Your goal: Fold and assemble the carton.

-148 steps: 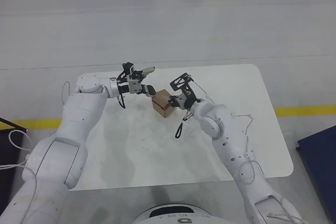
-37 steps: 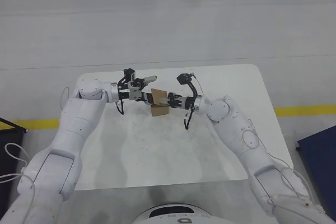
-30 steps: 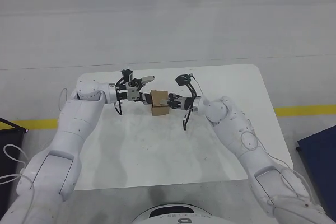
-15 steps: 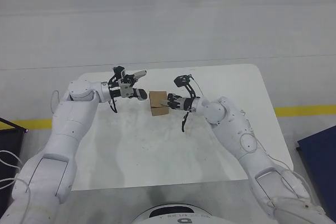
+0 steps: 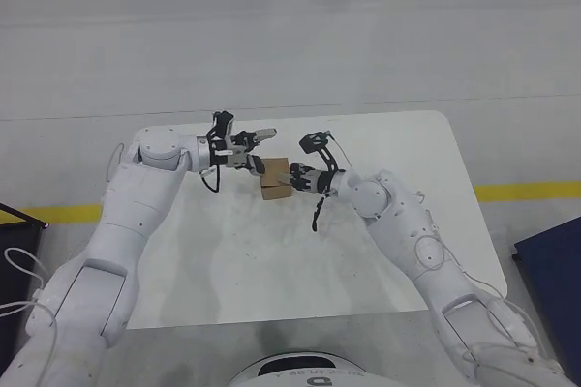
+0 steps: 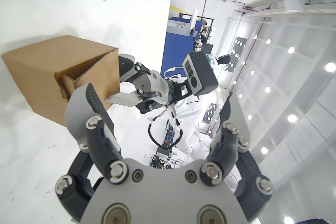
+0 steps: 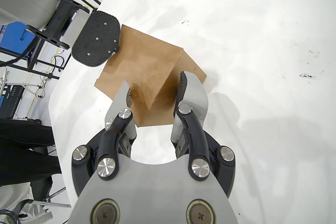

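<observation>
- Cardboard carton (image 5: 276, 180) on tabletop (image 5: 271, 261), between both arms.
- Right gripper (image 7: 155, 93) part open at the carton flaps; left gripper (image 6: 160, 100) spread, one pad at carton edge.
- Risk: uneven push may crease or skew wall.

No text can be read clearly. At the left edge of the right wrist view, a blue panel (image 7: 13, 34) bears small white print, illegible.

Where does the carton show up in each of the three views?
Top view: carton on the table, between the left gripper and right gripper.
Left wrist view: carton beside one left finger.
Right wrist view: carton between the right gripper's fingers.
Shared landmark: the white table.
</observation>
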You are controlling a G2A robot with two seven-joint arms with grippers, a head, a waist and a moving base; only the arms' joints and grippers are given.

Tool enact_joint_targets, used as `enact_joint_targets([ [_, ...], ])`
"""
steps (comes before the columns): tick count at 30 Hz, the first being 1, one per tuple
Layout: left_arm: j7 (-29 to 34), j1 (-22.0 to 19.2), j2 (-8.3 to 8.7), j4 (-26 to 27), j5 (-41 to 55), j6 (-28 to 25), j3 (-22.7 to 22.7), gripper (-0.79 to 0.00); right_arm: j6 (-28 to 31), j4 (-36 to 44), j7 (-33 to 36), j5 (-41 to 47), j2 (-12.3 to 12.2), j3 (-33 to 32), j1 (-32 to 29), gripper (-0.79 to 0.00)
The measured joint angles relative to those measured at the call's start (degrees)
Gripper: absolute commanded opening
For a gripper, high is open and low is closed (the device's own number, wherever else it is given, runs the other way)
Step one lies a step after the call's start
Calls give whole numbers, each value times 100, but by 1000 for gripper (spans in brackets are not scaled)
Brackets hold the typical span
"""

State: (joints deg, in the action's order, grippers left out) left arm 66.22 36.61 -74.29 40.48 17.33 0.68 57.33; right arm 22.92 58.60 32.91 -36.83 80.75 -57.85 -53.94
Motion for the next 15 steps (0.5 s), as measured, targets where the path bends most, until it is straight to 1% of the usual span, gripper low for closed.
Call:
enact_joint_targets([
  [4, -83, -53, -47, -81, -208, 49, -169, 0, -38, 119, -11, -47, -26, -27, -59, -440],
  [9, -139, -97, -76, -129, -337, 27, -264, 0, -52, 341, -64, -113, -68, -97, -134, -431],
  [15, -222, -128, -107, -123, -477, 87, -360, 0, -103, 930, -116, -265, -179, -355, -368, -422],
])
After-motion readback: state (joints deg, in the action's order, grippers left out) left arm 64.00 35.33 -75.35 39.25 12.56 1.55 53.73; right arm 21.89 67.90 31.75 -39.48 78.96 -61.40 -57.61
